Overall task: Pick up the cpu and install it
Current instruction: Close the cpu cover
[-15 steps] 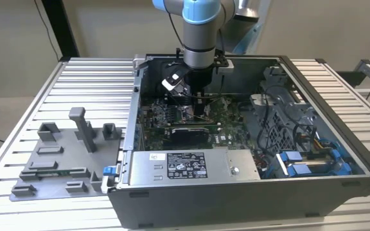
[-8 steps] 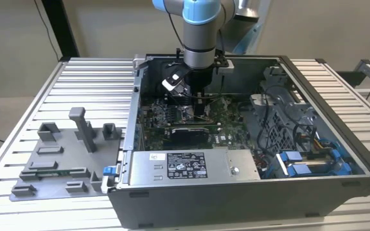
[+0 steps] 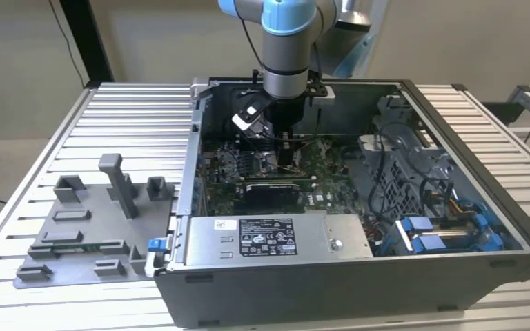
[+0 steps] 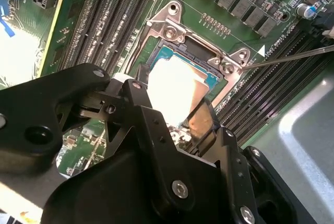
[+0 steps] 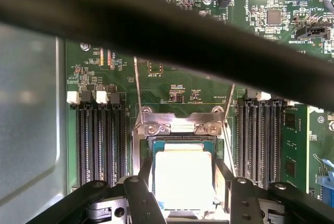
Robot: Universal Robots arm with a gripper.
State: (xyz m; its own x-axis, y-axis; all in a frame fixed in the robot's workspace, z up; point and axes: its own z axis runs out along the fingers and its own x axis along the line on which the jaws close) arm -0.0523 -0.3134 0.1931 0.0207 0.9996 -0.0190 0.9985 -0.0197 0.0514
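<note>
In the open computer case (image 3: 486,207) on the worktop (image 3: 136,110), the socket (image 5: 180,128) sits on the green board among the memory slots. We judge that seating calls for a level, straight lowering with corners matched and no force. The gripper (image 5: 183,172) is narrowed onto the cpu (image 5: 182,182), its fingers touching 2 opposite edges; the chip lies within the socket.

Robot arm (image 3: 286,62): grey metallic cylindrical tube below a light-blue joint cap (image 3: 288,14), with a thin black cable (image 3: 250,45) alongside. Gripper (image 5: 183,169): matte black hinged link plates (image 5: 78,200) fastened by round silver screws (image 5: 237,180).
</note>
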